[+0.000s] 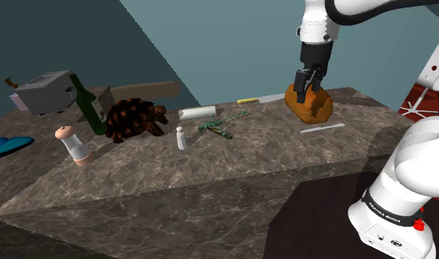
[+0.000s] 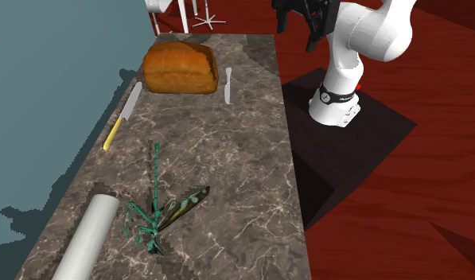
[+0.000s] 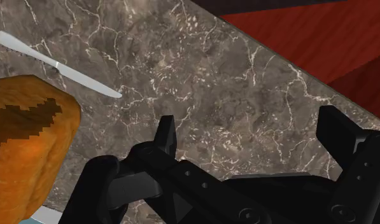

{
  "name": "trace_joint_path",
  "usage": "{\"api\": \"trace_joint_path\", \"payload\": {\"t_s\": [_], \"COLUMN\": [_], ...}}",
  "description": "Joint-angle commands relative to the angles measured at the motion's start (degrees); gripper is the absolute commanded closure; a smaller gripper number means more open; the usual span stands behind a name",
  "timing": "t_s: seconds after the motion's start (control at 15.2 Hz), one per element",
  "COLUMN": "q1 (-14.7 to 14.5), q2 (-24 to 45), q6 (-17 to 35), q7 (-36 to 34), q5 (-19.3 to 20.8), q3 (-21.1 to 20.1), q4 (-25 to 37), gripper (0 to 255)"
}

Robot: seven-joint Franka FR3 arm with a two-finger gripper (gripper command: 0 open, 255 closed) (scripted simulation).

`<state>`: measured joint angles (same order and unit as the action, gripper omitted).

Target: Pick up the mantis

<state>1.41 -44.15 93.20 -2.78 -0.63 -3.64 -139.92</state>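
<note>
The gripper (image 1: pixel 306 90) is hovering over the marble-patterned counter (image 1: pixel 232 176) with its fingers (image 3: pixel 167 133) standing apart and nothing lying between them; it is grasping nothing. It is hanging just beside the brown bread loaf (image 1: pixel 317 107) and near the plain table knife (image 1: pixel 322 128). The mantis (image 1: pixel 223 125), a green, long-bodied figure, is lying flat on the counter well apart from the gripper, between the white cylinder (image 1: pixel 197 112) and the loaf, nearer the cylinder. Assessment: no stage of the pick is showing as done. Travel across to the mantis, descent over it, closing and lifting are all waiting to be carried out.
</note>
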Motion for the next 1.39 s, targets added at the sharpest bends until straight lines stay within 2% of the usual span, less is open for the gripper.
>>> {"api": "trace_joint_path", "payload": {"t_s": [0.0,0.66,1.32], "q1": [0.0,0.2,0.5], "q2": [0.0,19.9,42.2], "q6": [0.0,17.8,29.6], "q7": [0.0,-3.5,-8.4], "q5": [0.0,0.5,4.6], "q3": [0.0,-3.4,-5.8], "q4": [0.0,3.1,14.1], "gripper": [0,0,0]}}
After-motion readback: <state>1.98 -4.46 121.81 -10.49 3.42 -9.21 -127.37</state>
